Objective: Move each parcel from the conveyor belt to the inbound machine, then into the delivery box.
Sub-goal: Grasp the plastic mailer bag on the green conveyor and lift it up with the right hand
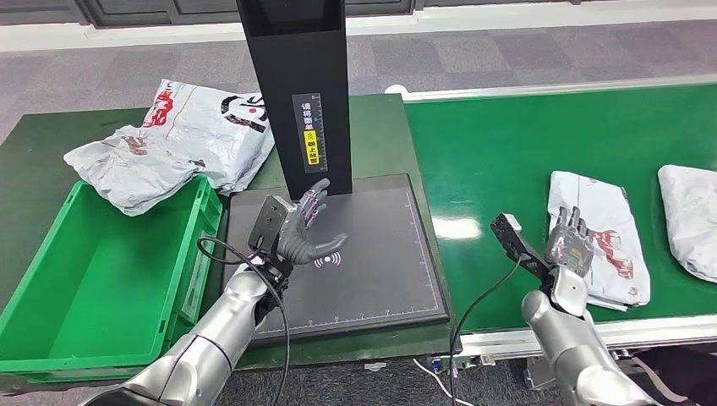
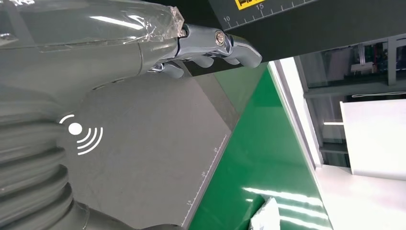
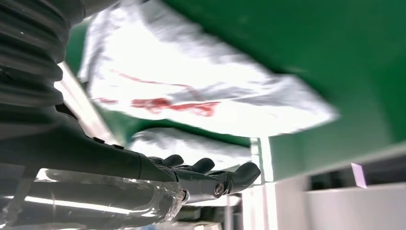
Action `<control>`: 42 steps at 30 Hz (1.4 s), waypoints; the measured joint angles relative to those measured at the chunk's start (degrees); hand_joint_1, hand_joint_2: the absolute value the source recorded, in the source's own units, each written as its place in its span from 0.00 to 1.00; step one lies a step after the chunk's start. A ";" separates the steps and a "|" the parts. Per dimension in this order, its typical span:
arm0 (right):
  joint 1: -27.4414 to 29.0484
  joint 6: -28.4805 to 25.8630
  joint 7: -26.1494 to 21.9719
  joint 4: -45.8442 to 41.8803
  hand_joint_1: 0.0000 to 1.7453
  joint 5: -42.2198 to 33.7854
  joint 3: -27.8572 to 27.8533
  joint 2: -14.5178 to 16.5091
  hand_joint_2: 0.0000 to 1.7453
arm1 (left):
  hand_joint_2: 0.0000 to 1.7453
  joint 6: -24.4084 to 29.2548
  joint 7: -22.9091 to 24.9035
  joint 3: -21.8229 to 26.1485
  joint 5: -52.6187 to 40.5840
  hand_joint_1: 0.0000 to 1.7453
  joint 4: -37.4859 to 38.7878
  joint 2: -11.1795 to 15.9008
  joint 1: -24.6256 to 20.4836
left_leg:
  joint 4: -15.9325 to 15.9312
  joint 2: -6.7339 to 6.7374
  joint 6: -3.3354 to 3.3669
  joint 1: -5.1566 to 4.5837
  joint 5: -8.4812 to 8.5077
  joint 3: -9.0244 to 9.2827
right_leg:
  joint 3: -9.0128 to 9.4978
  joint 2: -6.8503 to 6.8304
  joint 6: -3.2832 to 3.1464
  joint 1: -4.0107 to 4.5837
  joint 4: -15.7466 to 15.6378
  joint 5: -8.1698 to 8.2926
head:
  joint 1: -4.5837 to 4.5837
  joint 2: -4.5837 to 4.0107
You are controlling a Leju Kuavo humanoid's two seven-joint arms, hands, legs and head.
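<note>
Right hand (image 1: pixel 571 241) at lower right of head view, fingers spread, holding nothing, hovering at near-left edge of parcel (image 1: pixel 602 233) on green conveyor belt (image 1: pixel 507 152). Parcel's long axis runs away from robot, up-frame; lies just up and right of hand. Second parcel (image 1: pixel 692 216) at far right edge, further off. Left hand (image 1: pixel 306 228) open, empty, over inbound machine (image 1: pixel 372 254) pad at centre. Right hand clearly nearer; likely reach-and-grasp next. Delivery box (image 1: pixel 101 271) lower left.
</note>
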 joint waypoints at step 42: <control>-0.87 20.62 12.05 9.01 1.00 20.00 -6.28 -3.92 1.00 | 1.00 5.01 0.63 -0.14 -0.23 0.00 -8.37 4.26 7.67 | 0.00 -0.10 0.18 -0.03 -0.08 0.10 | 0.28 -0.24 0.14 -0.02 -0.06 -0.10 | 0.00 0.00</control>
